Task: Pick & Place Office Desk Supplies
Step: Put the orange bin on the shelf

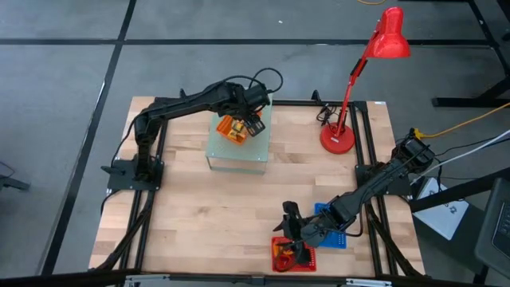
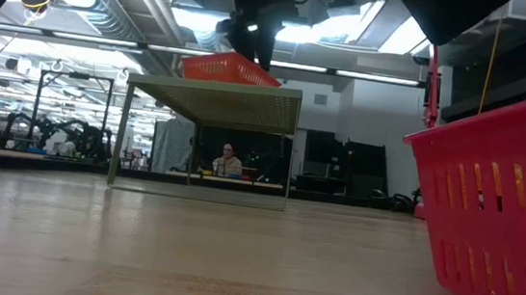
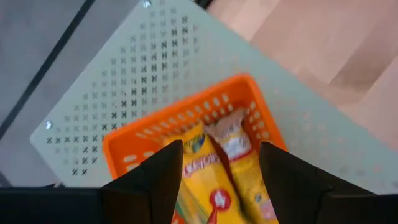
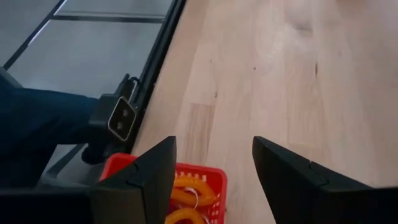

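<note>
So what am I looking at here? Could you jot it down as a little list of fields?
surface: wooden table
left pincer: open, above the orange basket
orange basket: sits on the pale green perforated stand, holds yellow packets
right pincer: open, above the red basket
red basket: near the table's front edge, holds orange rings
blue basket: beside the red one
red desk lamp: back right

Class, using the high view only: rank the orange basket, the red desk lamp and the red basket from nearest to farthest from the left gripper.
1. Orange basket: directly beneath the left gripper, on the pale green perforated box.
2. Red desk lamp: to the right, at the table's far edge.
3. Red basket: at the near edge, under the right gripper.
</note>
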Controlling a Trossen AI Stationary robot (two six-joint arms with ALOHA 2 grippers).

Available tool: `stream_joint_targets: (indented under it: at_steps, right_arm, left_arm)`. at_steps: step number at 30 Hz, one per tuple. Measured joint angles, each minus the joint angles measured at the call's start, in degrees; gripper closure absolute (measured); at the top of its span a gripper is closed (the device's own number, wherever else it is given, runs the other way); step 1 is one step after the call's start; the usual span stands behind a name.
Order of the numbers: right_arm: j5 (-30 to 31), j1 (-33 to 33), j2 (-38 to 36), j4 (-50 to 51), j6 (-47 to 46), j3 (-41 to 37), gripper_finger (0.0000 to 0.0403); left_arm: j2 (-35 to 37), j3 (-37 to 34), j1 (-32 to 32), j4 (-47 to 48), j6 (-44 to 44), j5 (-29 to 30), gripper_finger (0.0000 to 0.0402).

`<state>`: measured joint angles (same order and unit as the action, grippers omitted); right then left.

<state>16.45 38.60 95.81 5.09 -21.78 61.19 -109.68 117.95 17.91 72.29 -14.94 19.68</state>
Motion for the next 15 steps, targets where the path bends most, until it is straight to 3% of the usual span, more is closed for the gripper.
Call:
stream_joint_targets:
  at_steps: [8, 15]
  right_arm:
    - [-1.1, 0.3, 0.0, 1.3, 1.6, 0.0, 0.0188]
    - [-1.5, 0.2, 0.0, 2.2, 1.7, 0.0, 0.0188]
  left_arm:
    - [-0.1, 0.1, 0.1, 3.7, -4.5, -1.9, 0.0192]
    - [0.3, 0.1, -0.3, 1.9, -6.5, -7.4, 0.0192]
